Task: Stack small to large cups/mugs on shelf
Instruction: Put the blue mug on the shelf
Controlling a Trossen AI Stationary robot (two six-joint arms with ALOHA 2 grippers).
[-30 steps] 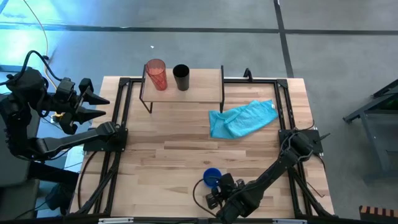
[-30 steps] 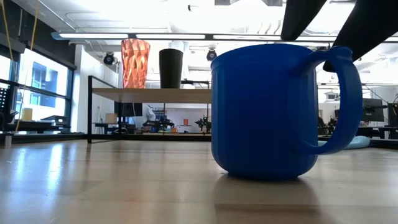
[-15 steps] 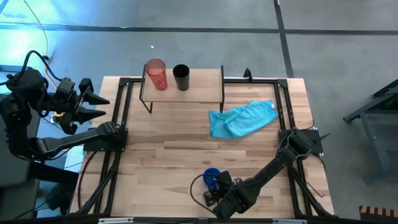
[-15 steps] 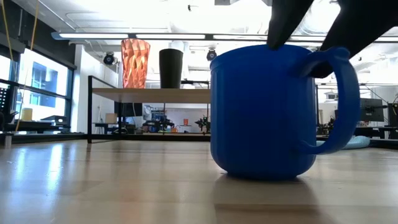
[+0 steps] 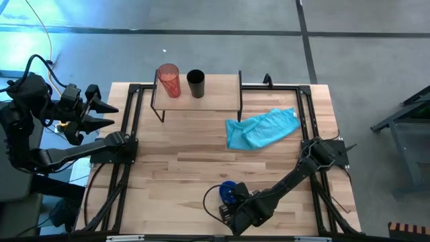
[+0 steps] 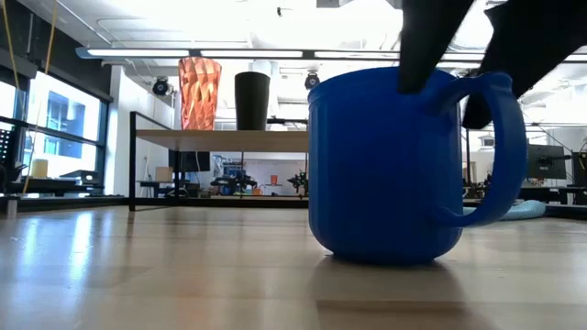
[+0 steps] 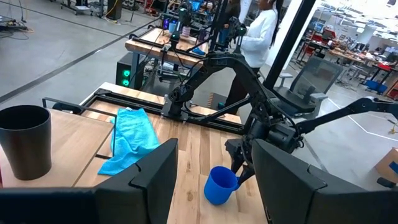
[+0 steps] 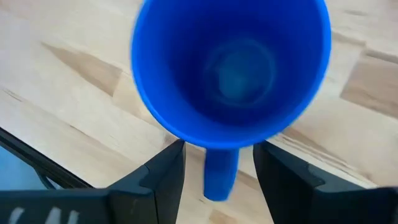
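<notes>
Tabletop near edge: blue mug [image 8: 231, 68] handle between open right gripper [image 8: 217, 165] fingers.

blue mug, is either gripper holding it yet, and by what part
Nothing is held. The right gripper is open, its fingers either side of the blue mug's handle, not closed. The left gripper is open off-table.

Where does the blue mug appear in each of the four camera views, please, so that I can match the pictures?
High view: blue mug near the table's front edge, at the right pincer.
Low view: mug fills the foreground, right of centre.
Left wrist view: mug low in the picture, past the blue cloth.
Right wrist view: mug seen from above, handle between the fingers.
Shared landmark: the right pincer at the mug.
</notes>
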